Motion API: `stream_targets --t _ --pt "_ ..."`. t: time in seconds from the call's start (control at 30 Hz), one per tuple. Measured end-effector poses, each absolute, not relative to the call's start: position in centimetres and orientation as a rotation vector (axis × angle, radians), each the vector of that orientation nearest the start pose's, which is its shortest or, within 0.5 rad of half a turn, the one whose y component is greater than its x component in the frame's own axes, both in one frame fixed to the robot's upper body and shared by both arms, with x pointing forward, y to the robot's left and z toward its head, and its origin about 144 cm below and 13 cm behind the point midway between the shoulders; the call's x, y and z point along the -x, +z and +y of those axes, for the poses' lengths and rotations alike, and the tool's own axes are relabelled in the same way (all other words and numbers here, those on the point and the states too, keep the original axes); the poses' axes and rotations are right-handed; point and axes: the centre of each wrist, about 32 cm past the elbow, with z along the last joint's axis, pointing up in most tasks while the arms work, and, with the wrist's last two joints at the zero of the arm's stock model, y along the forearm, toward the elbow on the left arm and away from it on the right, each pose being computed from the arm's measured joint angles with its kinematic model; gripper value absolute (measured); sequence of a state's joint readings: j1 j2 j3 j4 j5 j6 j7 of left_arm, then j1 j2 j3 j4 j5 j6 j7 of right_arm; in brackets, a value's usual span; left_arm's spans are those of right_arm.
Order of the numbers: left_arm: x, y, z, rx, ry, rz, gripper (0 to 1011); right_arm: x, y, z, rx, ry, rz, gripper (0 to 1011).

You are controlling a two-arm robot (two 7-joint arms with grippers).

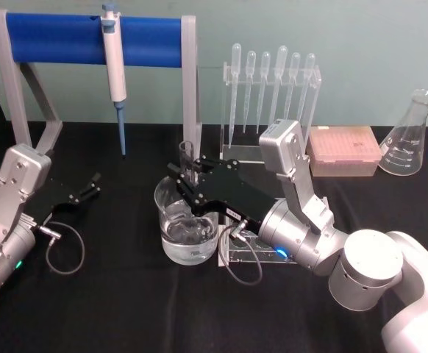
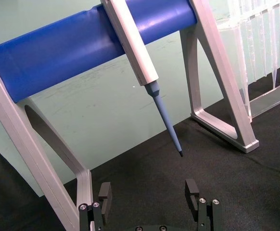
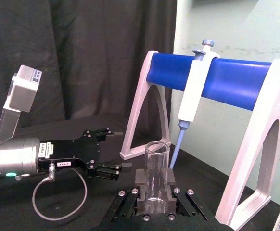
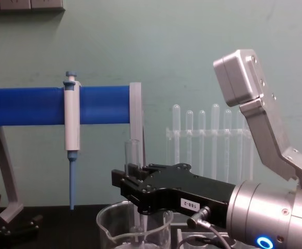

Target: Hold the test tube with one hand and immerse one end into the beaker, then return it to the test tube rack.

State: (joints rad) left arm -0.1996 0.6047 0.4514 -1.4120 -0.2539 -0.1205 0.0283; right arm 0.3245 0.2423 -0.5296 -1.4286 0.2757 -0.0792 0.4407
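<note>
Right black two-fingered gripper point(image 1: 190, 176) clamps the upright clear glass test tube point(image 4: 134, 153), whose lower end stands inside the wide clear glass beaker point(image 1: 164, 202). Left gripper point(image 2: 149, 192), fingers apart, rests well apart, near the blue-barred pipettor stand point(image 1: 59, 37).

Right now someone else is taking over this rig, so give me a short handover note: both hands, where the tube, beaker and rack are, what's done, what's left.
Right hand: shut on the test tube, held upright at the beaker.
Left hand: open, empty, parked at the left of the table.
Done: tube is out of the rack, lower end inside the beaker; whether it reaches the water is unclear.
Left: finish the dip, lift out, return the tube to the clear rack beside the beaker.
</note>
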Motion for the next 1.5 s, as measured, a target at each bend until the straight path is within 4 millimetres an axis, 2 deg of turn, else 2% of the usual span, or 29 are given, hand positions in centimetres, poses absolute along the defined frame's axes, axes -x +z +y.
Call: stream_targets --t 1.5 --pt "-48.86 113.98 30.97 -0.304 1.248 -0.285 1000 -51.5 117.73 -15.08 -0.015 -0.658 -0.142 227"
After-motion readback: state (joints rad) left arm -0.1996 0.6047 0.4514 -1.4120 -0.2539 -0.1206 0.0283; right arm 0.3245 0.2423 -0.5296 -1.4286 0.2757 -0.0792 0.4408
